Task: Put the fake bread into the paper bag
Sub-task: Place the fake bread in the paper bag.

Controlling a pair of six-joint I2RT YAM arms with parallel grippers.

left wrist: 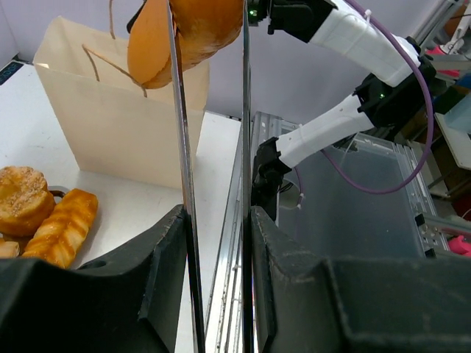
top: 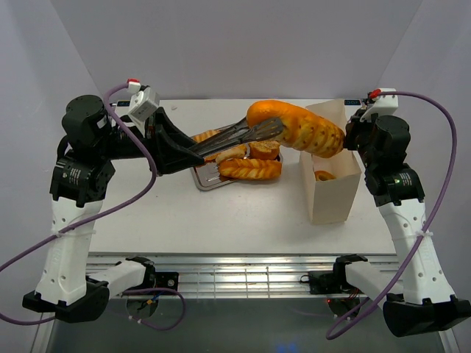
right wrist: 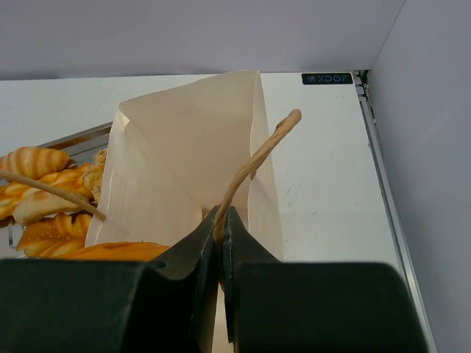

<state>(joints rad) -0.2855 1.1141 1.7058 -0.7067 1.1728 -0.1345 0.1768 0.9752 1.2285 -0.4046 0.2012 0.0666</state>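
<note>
Top external view. Item: fake bread (top: 302, 129), one large braided loaf held aloft in metal tongs (top: 235, 136). Its long axis runs from 10 to 4 o'clock, and the lower end sits at the mouth of the paper bag (top: 331, 198).

Holder: left claw (top: 193, 151), clamped on the tongs, with the loaf at its 3 o'clock.

Support: right claw (right wrist: 219, 220), nearer the bag, pinched together on its string handle (right wrist: 254, 158).

Stock: other pastries (top: 250, 169) on the tray (top: 210, 184).

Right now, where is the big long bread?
In the top view the long bread is up in the air right of centre, pinched by the tongs, its end over the open paper bag.
</note>
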